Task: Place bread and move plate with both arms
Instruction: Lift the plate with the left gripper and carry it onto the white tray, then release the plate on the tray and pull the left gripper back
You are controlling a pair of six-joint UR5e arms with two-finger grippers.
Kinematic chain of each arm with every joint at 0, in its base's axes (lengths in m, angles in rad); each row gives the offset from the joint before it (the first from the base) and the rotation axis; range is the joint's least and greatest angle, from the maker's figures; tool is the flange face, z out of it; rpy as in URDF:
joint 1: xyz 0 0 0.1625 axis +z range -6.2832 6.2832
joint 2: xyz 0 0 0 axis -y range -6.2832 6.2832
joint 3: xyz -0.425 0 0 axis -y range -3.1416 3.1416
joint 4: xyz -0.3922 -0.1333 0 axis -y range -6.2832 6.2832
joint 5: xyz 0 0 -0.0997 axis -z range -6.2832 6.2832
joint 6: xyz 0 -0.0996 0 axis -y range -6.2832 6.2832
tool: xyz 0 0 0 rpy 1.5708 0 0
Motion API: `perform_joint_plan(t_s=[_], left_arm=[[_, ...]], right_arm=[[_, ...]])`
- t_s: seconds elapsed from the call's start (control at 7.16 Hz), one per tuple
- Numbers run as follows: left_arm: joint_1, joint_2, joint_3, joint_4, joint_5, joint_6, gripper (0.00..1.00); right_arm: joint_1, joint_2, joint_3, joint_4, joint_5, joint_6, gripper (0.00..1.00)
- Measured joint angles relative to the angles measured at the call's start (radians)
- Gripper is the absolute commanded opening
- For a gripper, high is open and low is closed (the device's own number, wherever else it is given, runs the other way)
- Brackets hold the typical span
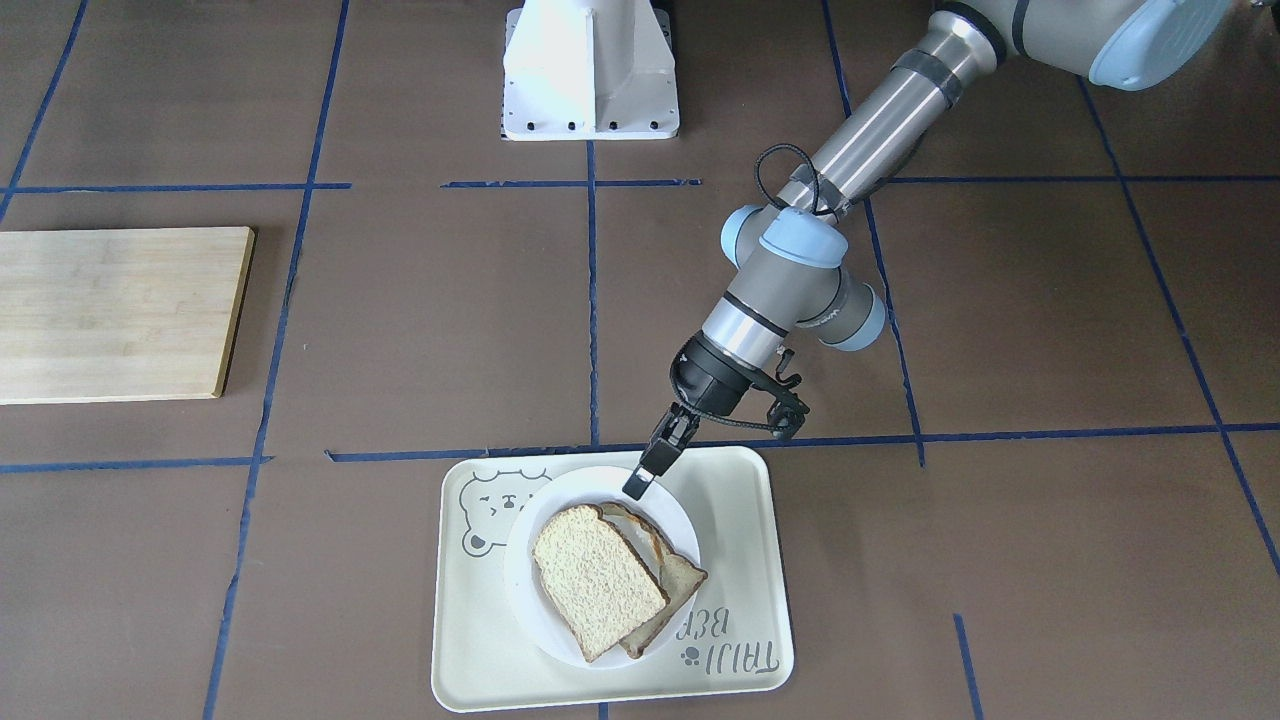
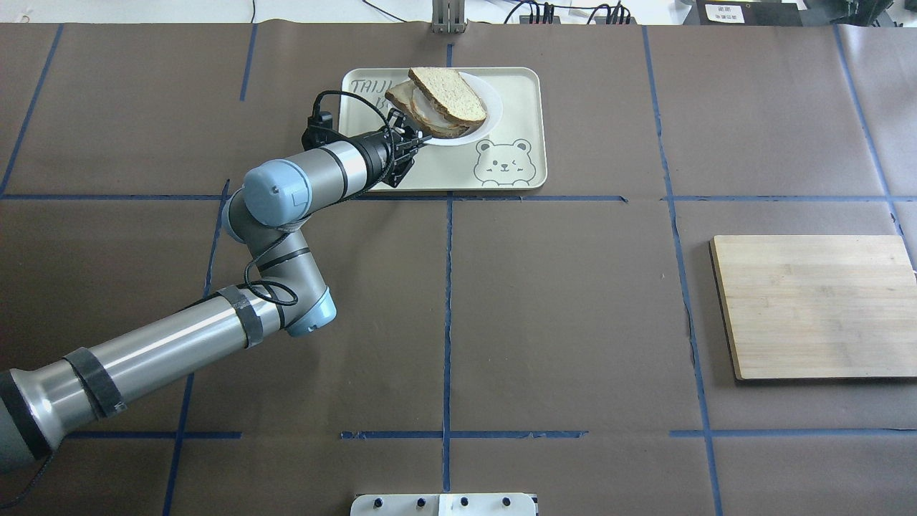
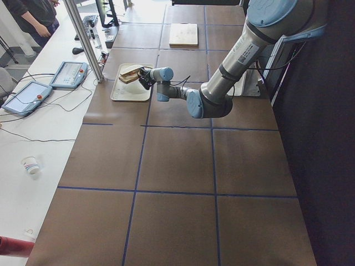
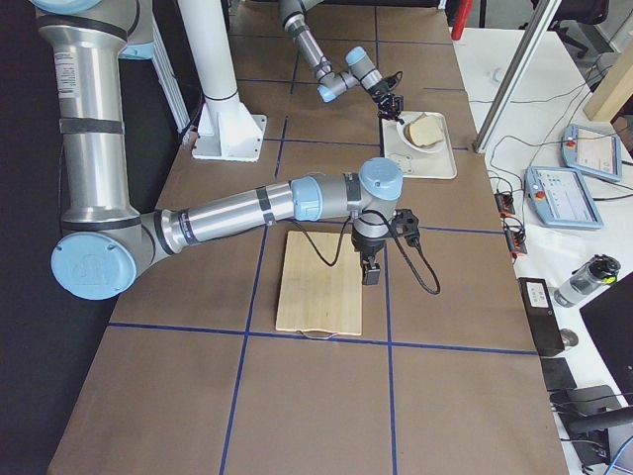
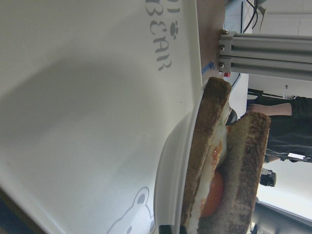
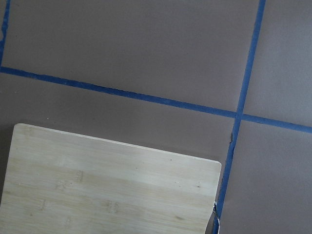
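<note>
The bread (image 1: 598, 580) (image 2: 448, 93) lies on top of a darker toasted slice (image 1: 683, 578) with egg (image 5: 214, 191), both on the plate (image 1: 672, 505) (image 2: 493, 107) (image 5: 168, 180). This plate rests on a cream bear tray (image 1: 740, 500) (image 2: 512, 175). My left gripper (image 1: 638, 485) (image 2: 415, 140) sits at the plate's near rim, fingers closed on its edge. My right gripper (image 4: 371, 272) shows only in the exterior right view, hanging over the wooden board's edge; whether it is open or shut I cannot tell.
A wooden cutting board (image 1: 110, 315) (image 2: 817, 308) (image 6: 97, 185) lies on the robot's right side of the brown table. The white robot base (image 1: 590, 70) stands at the table's edge. A person (image 3: 33, 16) stands beyond the table.
</note>
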Motion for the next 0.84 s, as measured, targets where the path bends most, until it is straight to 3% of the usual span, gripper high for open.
perform_joint_plan(t_s=[0.14,0.28,0.42,0.7,0.84], left_arm=[[-0.004,-0.011,0.027,0.002,-0.002,0.001,0.23],[-0.005,-0.014,0.038,0.002,-0.005,0.005,0.77],[-0.009,-0.014,0.039,0.003,-0.011,0.010,1.00],[-0.044,0.011,-0.005,0.037,-0.098,0.069,1.00],[-0.069,0.070,-0.105,0.125,-0.168,0.173,1.00]], right_arm=[[0.000,0.002,0.000,0.000,0.000,0.001,1.00],[0.000,0.004,-0.001,0.000,-0.001,0.001,1.00],[0.001,0.005,-0.001,0.000,-0.001,0.001,1.00],[0.001,0.006,-0.001,0.000,-0.002,0.000,1.00],[0.002,0.006,-0.001,0.001,-0.002,0.000,1.00]])
